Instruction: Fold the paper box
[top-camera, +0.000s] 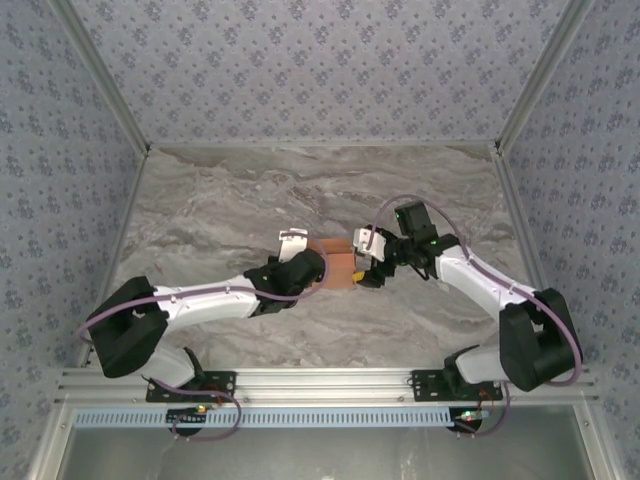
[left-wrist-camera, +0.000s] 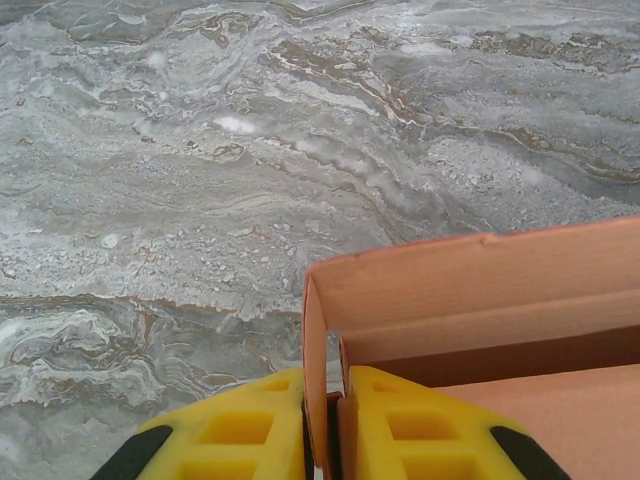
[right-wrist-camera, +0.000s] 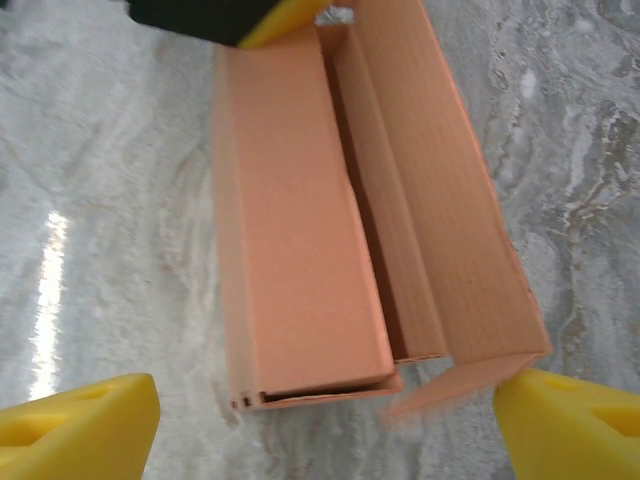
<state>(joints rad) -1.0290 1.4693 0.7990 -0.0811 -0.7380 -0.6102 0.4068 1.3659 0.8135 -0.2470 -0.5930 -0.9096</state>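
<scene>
Paper box lies at the centre of the top view on the marble table, between the two grippers. It is a long salmon-orange trough, partly folded, and its loose panel stands off along the right of the right wrist view with a dark gap beside it.

The left gripper, at the bottom of its own view, has its yellow pads drawn together on a thin end wall of the box, with only cardboard between them. The right gripper is spread wide, one fingertip in each lower corner of its view and the near end of the box between them. Whether the right-hand tip brushes the panel's corner I cannot tell.

Judging by the thin walls, the box is very light, stiff only along its creases and easily dented — it would likely slide on the smooth stone if pushed unheld. The best hold looks to be a folded edge or wall near a corner, pressing at the crease rather than mid-panel.
</scene>
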